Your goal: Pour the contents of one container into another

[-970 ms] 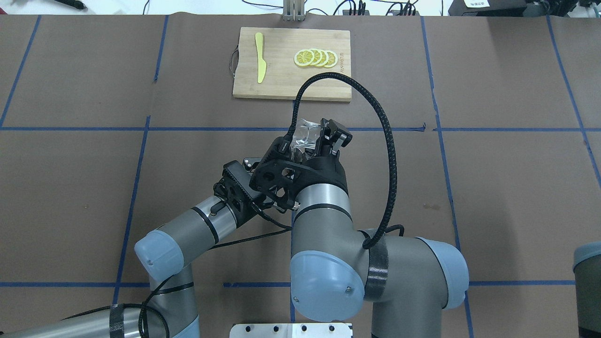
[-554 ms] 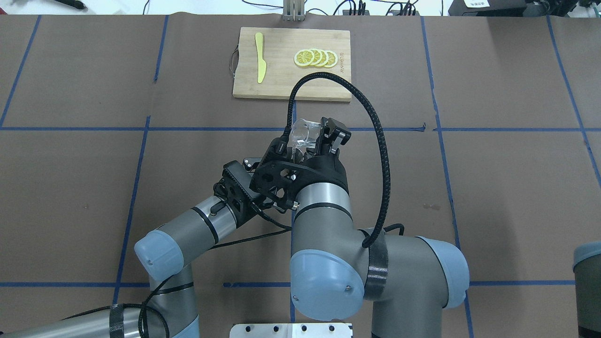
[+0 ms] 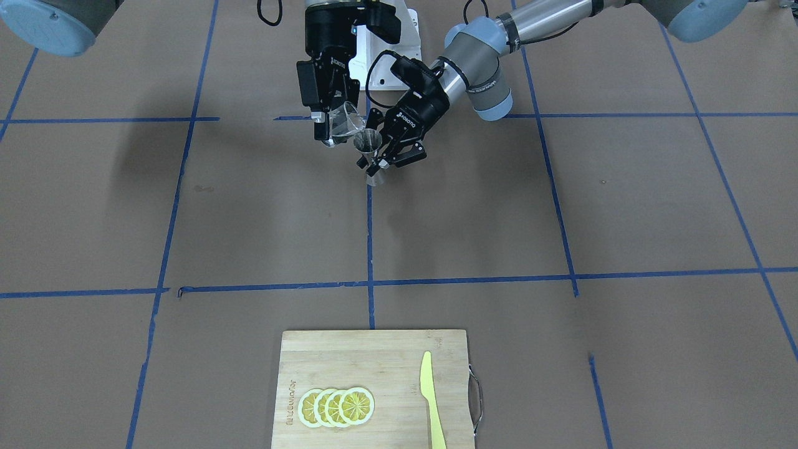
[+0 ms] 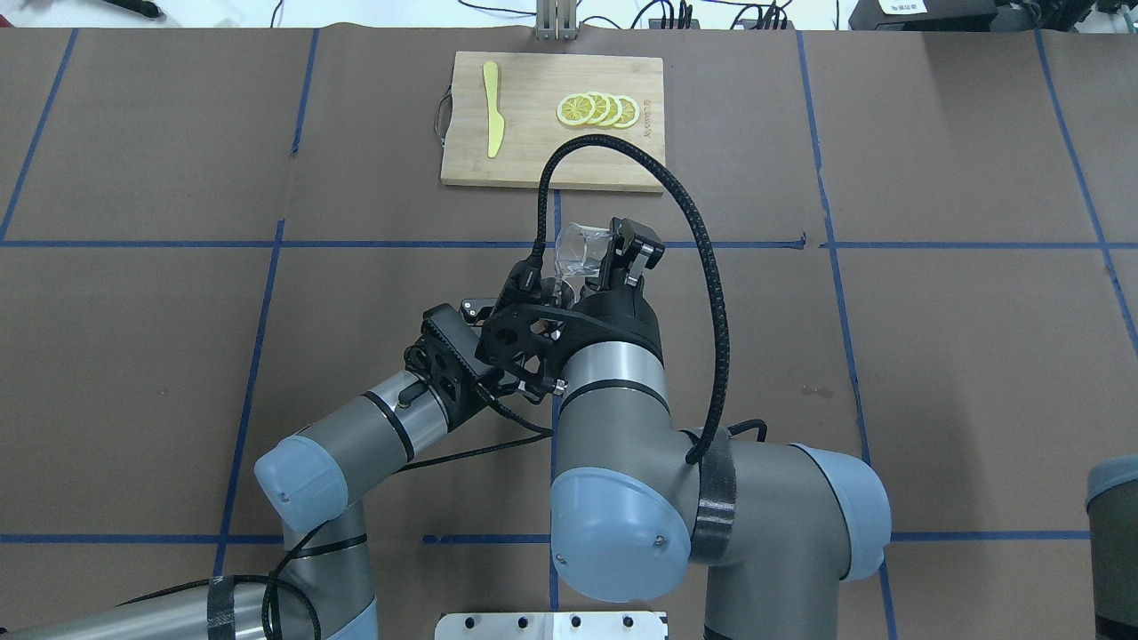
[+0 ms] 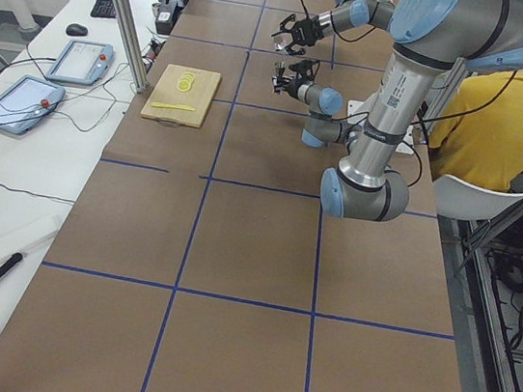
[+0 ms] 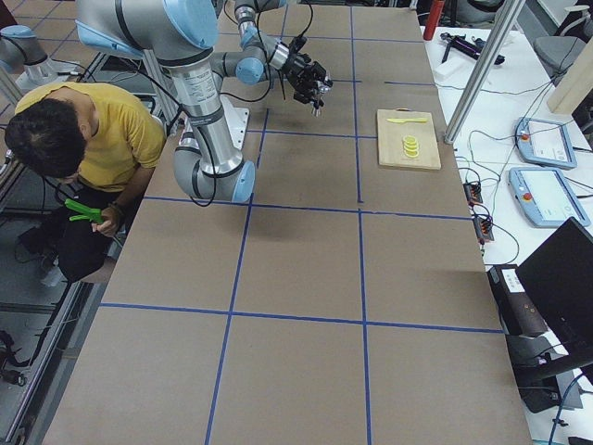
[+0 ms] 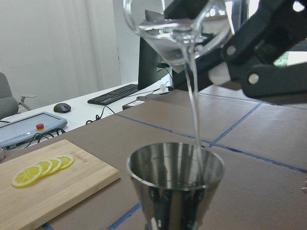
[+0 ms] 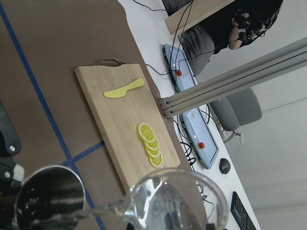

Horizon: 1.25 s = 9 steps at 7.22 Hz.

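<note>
My right gripper (image 3: 330, 126) is shut on a clear glass cup (image 3: 345, 123), held tipped over above the table's middle. A thin stream of water (image 7: 194, 110) runs from the cup's lip (image 7: 175, 28) into a steel jigger (image 7: 175, 184) just below it. The left gripper (image 3: 381, 163) is shut on the jigger (image 3: 368, 143) at its waist and holds it upright, off the table. From overhead, the cup (image 4: 580, 249) shows between the right gripper's fingers (image 4: 636, 249), while the right wrist hides the jigger. The right wrist view shows the cup rim (image 8: 177, 201) and the jigger mouth (image 8: 48, 196).
A wooden cutting board (image 4: 533, 160) with lemon slices (image 4: 597, 109) and a yellow knife (image 4: 492, 107) lies at the far edge. Part of my right arm shows at the near right. A person in a yellow shirt (image 6: 93, 139) sits beside the robot's base.
The right gripper has tipped the cup further; its cable loop swung left. The left arm has stayed still.
</note>
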Available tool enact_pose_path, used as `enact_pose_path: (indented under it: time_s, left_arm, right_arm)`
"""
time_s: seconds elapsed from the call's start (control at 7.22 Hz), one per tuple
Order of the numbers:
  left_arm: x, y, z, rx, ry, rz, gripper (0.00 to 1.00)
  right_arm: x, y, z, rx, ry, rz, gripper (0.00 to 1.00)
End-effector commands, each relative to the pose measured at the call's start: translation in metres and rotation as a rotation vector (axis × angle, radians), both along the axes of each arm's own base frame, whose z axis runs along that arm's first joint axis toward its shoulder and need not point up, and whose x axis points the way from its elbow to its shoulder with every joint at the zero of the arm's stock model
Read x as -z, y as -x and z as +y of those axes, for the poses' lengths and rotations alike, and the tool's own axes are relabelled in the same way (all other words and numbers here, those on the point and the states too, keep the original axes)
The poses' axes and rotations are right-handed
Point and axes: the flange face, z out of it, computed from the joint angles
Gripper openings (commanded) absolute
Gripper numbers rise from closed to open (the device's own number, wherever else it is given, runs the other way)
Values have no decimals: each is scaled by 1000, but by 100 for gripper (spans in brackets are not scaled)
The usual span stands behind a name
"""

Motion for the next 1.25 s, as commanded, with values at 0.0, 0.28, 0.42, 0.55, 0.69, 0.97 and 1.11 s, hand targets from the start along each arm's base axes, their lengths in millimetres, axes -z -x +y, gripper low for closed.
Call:
enact_pose_path:
  time_s: [0.0,0.28,0.42,0.55,0.69,0.97,1.11]
  left_arm:
    - [0,0,0,0,0,1,0]
    - [1,0,1,-3,-1,2,0]
    - [3,0,1,-3,-2,5,0]
    - [3,-1,1,-4,-2,5,0]
    - [3,-1,2,-7,-3,5,0]
    - [4,0,1,-6,-4,8,0]
    - [4,2,0,0,-4,11,0]
  right_arm:
    - [1,-1,-1,1,-2,4,0]
    - [1,-1,-1,2,-1,4,0]
    - [1,-1,-1,1,-2,4,0]
    - [1,-1,-1,2,-2,3,0]
    - [8,-4,0,1,-5,-15,0]
    - [14,-9,-1,-39,23,-139,0]
    - [17,-13,-3,-56,31,-216,0]
